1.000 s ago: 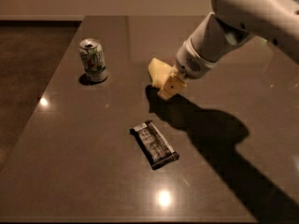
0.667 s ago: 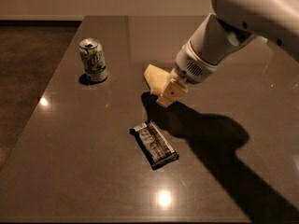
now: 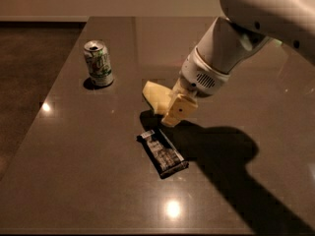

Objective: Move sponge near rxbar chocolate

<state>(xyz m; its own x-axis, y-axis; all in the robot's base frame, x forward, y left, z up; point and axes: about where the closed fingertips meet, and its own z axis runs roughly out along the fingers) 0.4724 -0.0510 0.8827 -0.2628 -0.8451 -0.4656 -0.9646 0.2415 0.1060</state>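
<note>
A dark, glossy bench [image 3: 74, 171] in a dim room, seen from above and in front. A thick white robot arm [image 3: 231, 48] reaches in from the upper right. At its tip, the cream-coloured pincer [image 3: 168, 113] is letting go of the sponge [image 3: 155, 96], a small pale yellow block that sticks out to the left of the one finger that shows. A shadow lies on the bench just below the sponge, so it appears to be a little above the surface rather than resting on it.

Over the last second the arm has brought the sponge forward and to the left, toward the front of the bench. It now hangs just behind the far end of the rxbar chocolate [image 3: 163, 153], a flat black-wrapped bar with pale print lying at a slant near the middle of the bench. The sponge and bar are close but not touching. The bar has not shifted.

A green and white soda can [image 3: 98, 63] stands upright well off to the left, where it was before.

The carry looks nearly finished, since the sponge is already near the bar. What seems left is to finish letting go of it beside the wrapper, without nudging the bar.
</note>
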